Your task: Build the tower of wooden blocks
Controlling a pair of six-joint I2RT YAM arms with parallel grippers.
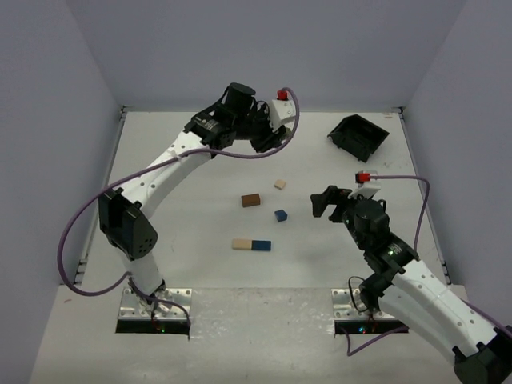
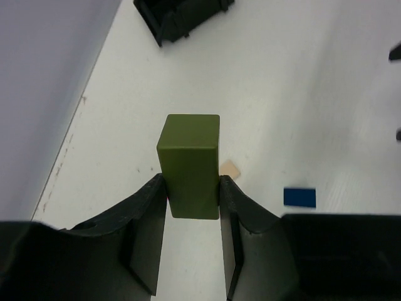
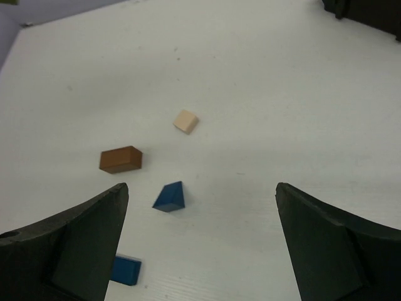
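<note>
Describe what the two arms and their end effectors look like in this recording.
The left arm and right arm have white link shells with black joint housings. A purple cable loops along each, and a small red part sits near each wrist. The left end effector and right end effector have black, wedge-shaped fingers. Each base is fixed to a metal plate.

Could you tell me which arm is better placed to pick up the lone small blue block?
Right, probably: right gripper open, empty, near the blue block; left gripper shut on the olive block.
</note>
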